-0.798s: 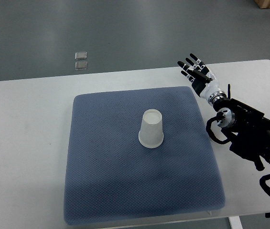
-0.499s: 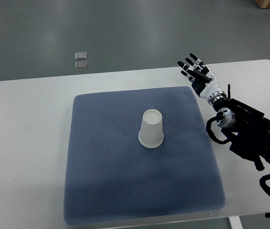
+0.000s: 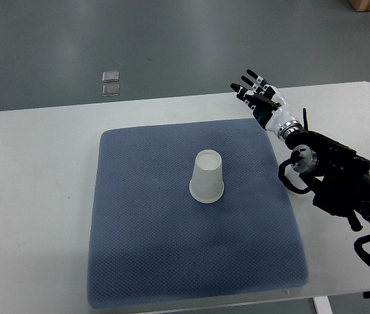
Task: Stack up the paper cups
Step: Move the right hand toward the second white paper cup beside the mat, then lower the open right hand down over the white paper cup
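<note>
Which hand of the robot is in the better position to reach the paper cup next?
The right hand, probably. It is the only hand in view, open above the far right corner of the blue mat, holding nothing. The upside-down paper cup stands free at the mat's middle. No left arm shows.

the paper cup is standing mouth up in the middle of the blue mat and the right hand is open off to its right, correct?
Not quite: the top view shows the paper cup upside down, mouth on the blue mat. The right hand is open, off to its right.

A white paper cup (image 3: 207, 178) stands upside down, base up, near the middle of a blue-grey mat (image 3: 145, 255).
</note>
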